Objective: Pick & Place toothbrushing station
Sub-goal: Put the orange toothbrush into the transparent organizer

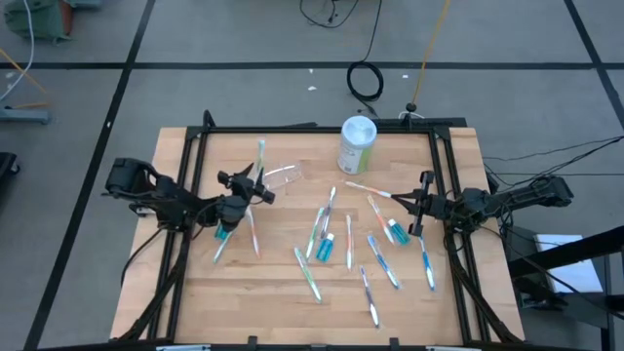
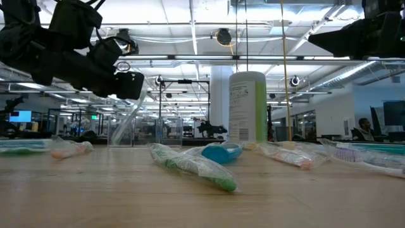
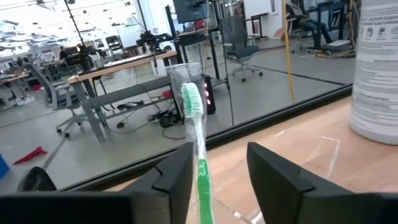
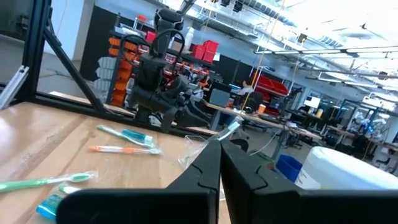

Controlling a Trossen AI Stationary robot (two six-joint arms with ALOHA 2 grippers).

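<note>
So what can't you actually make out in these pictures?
- Clear cup: high view, too faint to tell its rim from its base.
- Green toothbrush: left wrist view, handle cut off by the edge.
- Canister: right wrist view, cut off by the edge.

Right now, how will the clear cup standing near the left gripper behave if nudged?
The clear cup stands upright on the table, so it will probably slide or tip. It looks thin-walled, with a toothbrush in it, likely very light and easy to skid. Transparent plastic may be slick between the fingers.
</note>
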